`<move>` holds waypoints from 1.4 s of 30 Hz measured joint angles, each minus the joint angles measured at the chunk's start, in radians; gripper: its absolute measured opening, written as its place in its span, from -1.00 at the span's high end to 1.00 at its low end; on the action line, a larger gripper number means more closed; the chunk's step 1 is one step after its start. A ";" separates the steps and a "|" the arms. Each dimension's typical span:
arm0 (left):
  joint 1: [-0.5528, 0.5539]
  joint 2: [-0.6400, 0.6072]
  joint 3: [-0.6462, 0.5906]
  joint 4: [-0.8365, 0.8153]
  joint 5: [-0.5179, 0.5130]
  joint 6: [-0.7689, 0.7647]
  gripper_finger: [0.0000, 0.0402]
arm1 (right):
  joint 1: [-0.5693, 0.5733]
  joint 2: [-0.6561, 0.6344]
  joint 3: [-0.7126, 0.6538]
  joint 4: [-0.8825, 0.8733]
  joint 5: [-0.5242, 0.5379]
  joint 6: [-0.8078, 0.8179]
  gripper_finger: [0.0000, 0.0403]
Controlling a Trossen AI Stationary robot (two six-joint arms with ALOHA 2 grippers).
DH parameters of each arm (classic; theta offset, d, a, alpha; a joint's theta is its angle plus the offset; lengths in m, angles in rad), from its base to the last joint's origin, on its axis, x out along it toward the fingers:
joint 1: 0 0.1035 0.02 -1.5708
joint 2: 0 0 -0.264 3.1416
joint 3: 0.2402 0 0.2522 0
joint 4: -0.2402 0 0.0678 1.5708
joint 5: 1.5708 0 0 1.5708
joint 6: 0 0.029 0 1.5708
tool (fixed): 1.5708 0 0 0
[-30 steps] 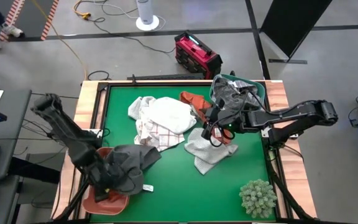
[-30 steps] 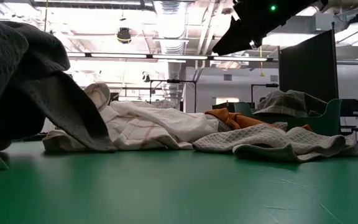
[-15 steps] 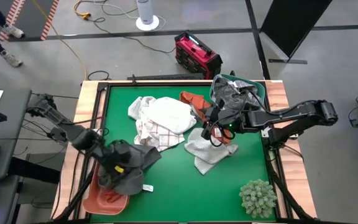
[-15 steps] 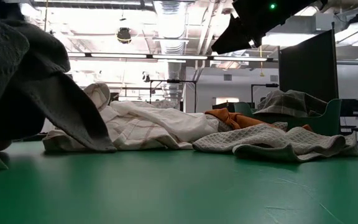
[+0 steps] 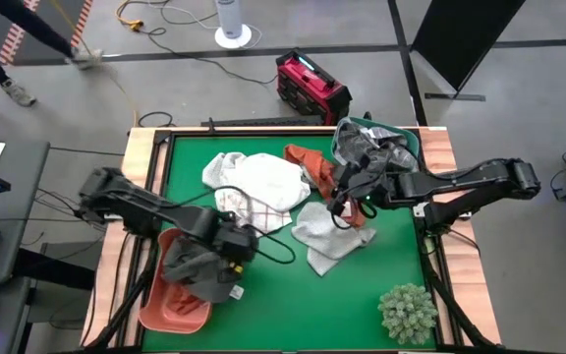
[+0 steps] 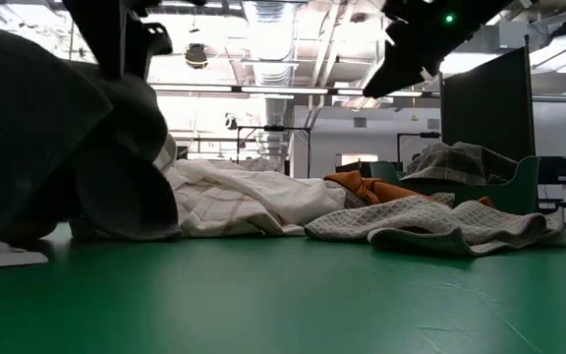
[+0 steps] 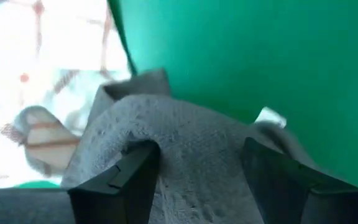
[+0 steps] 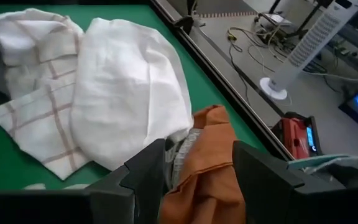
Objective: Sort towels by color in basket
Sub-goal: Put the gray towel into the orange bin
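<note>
dark grey towel (image 7: 191, 149) between the left gripper (image 7: 197, 180)'s wide jaws, over the orange basket (image 5: 170, 305)

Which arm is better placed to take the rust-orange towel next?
Right. The right gripper hangs open beside the rust-orange towel; the left gripper is across the table, over the grey towel.

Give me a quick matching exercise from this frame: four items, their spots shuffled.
Items:
1. dark grey towel
2. plain white towel
3. plant ball
4. green basket

Places:
a. near right table corner
b. far right table corner
c. middle of the pile
d. draped over the orange basket, under the left gripper

Pairs: 1-d, 2-c, 3-a, 4-b
</note>
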 joint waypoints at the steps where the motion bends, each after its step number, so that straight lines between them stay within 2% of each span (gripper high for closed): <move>1: 0.005 0.034 0.030 -0.060 0.011 0.000 -0.09 | 0.001 -0.004 0.000 -0.004 0.000 0.005 -0.08; 5: 0.001 0.120 0.104 -0.309 0.039 -0.015 -0.09 | 0.019 -0.007 0.000 -0.004 0.000 0.006 -0.08; 8: -0.022 0.128 0.109 -0.411 0.081 -0.023 -0.09 | 0.030 -0.005 0.000 -0.004 0.000 -0.002 -0.08; 10: -0.031 0.109 0.109 -0.406 0.123 -0.031 -0.09 | 0.030 -0.005 0.000 -0.001 0.000 -0.002 -0.08; 15: -0.034 0.057 0.206 -0.402 0.121 -0.076 -0.09 | 0.030 -0.005 0.000 0.016 0.000 0.011 -0.08; 20: -0.035 0.034 0.335 -0.380 -0.012 -0.068 -0.09 | 0.034 -0.005 0.000 0.046 -0.002 0.014 -0.08; 23: -0.035 0.035 0.356 -0.331 -0.103 -0.037 -0.09 | 0.034 -0.005 0.000 0.056 -0.003 0.013 -0.08; 28: 0.000 0.121 0.356 -0.278 -0.063 0.040 -0.09 | 0.034 -0.005 0.000 0.055 -0.003 -0.002 -0.08; 32: 0.030 0.218 0.356 -0.343 -0.016 0.087 -0.09 | 0.034 -0.010 0.001 -0.010 -0.002 -0.009 -0.08; 35: 0.046 0.295 0.355 -0.409 0.013 0.110 -0.09 | 0.034 -0.023 0.001 -0.065 0.042 0.013 -0.08; 42: 0.088 0.418 0.355 -0.409 0.069 0.186 -0.09 | 0.034 -0.026 0.001 -0.072 0.064 0.021 -0.08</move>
